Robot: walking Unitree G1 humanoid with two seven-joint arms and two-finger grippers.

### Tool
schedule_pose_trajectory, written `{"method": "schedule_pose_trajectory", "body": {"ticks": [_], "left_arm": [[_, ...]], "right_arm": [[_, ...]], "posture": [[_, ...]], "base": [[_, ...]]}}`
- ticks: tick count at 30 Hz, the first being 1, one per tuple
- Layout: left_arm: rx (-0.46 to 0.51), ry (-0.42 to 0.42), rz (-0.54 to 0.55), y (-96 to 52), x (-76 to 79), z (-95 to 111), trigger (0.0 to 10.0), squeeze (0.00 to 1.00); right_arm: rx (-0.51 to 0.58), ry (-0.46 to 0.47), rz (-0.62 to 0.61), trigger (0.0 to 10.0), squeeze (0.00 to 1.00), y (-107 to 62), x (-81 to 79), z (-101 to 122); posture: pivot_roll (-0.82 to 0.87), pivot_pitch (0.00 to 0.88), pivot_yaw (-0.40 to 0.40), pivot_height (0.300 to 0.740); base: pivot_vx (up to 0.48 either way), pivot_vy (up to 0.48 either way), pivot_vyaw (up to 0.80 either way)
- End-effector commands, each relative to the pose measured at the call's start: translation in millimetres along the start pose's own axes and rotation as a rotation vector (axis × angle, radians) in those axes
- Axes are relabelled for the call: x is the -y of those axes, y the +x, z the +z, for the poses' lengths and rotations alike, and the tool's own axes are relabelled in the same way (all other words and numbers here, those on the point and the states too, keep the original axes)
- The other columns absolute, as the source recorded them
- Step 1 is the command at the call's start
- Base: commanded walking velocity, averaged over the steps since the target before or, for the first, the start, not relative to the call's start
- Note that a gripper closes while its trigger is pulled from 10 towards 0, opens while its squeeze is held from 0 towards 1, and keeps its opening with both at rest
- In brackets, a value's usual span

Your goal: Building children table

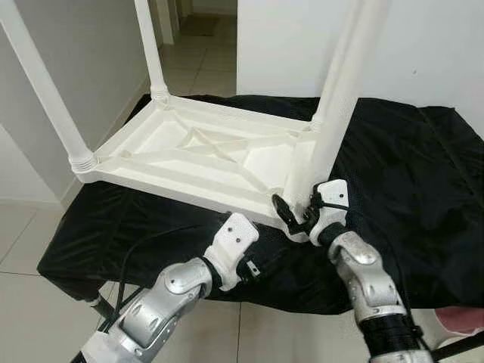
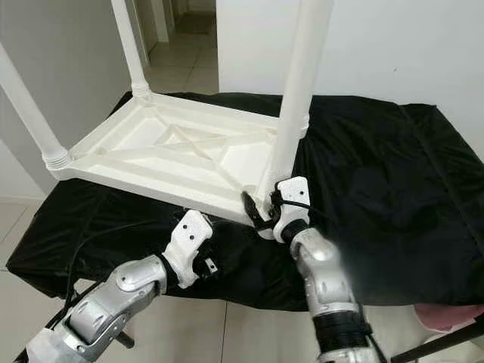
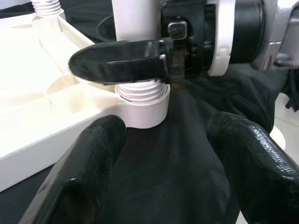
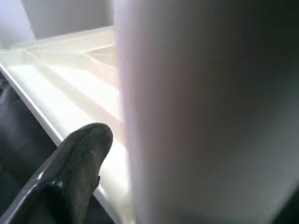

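My right gripper is open at the near right leg of the white table, low on it, just above the threaded collar where the leg goes into its corner socket. In the left wrist view I see one black finger of it lying across the front of the leg. My left gripper is nearer to me, just beside the table's front edge, with its two fingers spread and nothing between them; they point at that same socket.

The table top lies upside down on a black cloth, so its ribbed underside faces up. Three more legs stand up from the other corners. The cloth covers a low surface, and pale floor tiles are around it.
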State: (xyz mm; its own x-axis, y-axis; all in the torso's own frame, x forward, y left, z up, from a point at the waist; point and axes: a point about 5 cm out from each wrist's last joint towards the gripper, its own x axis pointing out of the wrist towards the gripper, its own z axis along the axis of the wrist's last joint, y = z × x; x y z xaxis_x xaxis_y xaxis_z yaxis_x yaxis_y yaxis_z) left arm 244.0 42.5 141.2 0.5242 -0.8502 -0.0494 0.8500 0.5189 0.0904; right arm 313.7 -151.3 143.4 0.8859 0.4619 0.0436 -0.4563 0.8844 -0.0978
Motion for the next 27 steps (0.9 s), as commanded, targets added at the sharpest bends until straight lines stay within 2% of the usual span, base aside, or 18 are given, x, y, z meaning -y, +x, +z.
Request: {"method": "schedule_pose_trajectory", "body": {"ticks": [1,3,4,5,6,7,14,19,20,24,27], "left_arm": [[-0.012,0.013,-0.109,-0.3,4.3,-1,10.0,0.0],[-0.012,0.014,-0.11,-0.2,4.2,-1,10.0,0.0],[-0.01,0.014,-0.11,-0.1,4.4,-1,10.0,0.0],[-0.01,0.014,-0.11,-0.1,4.4,-1,10.0,0.0],[-0.01,0.013,-0.111,0.0,4.6,-1,10.0,0.0],[-0.011,0.015,-0.112,0.5,4.7,-2,10.0,0.0],[-0.006,0.022,-0.116,3.2,4.0,0,10.0,0.0],[-0.006,0.023,-0.117,3.2,3.6,-1,10.0,0.0],[-0.009,0.026,-0.116,2.4,2.9,-1,10.0,0.0],[-0.011,0.027,-0.116,0.7,2.0,-1,10.0,0.0],[-0.016,0.03,-0.118,-0.3,1.3,-2,10.0,0.0]], "right_arm": [[-0.011,-0.016,0.079,8.3,0.0,1.5,2.7,-3],[-0.014,-0.021,0.093,8.3,0.0,1.2,4.2,-3],[-0.028,-0.04,0.143,4.7,0.0,-0.3,9.2,-5],[-0.028,-0.04,0.143,4.7,0.0,-0.3,9.2,-5],[-0.035,-0.051,0.155,4.2,0.0,-0.6,11.3,-6],[-0.04,-0.064,0.174,0.0,0.0,-0.1,13.3,-6],[-0.062,-0.115,0.221,0.0,0.0,0.3,21.0,-9],[-0.062,-0.1,0.217,0.0,0.0,-1.7,22.4,-12],[-0.066,-0.067,0.194,10.0,0.0,-4.4,22.4,-14],[-0.048,-0.039,0.163,10.0,0.0,-6.9,22.2,-13],[-0.052,-0.061,0.128,10.0,0.0,-7.1,22.3,-12]], "posture": [[-0.06,0.022,0.031,0.74],[-0.06,0.022,0.031,0.74],[-0.06,0.022,0.031,0.74],[-0.06,0.022,0.031,0.74],[-0.07,0.017,0.03,0.74],[-0.07,0.006,0.03,0.74],[-0.07,0.0,0.025,0.74],[-0.07,0.0,0.025,0.74],[-0.07,0.0,0.027,0.74],[-0.07,0.0,0.03,0.74],[-0.07,0.0,0.032,0.74]], "base": [[0.0,0.0,0.0],[0.0,0.0,0.0],[0.0,0.0,0.0],[0.0,0.0,0.0],[0.0,0.0,0.0],[0.0,0.0,0.0],[0.0,0.0,0.0],[0.0,0.0,0.0],[0.0,0.0,0.0],[0.0,0.0,0.0],[0.0,0.0,0.0]]}}
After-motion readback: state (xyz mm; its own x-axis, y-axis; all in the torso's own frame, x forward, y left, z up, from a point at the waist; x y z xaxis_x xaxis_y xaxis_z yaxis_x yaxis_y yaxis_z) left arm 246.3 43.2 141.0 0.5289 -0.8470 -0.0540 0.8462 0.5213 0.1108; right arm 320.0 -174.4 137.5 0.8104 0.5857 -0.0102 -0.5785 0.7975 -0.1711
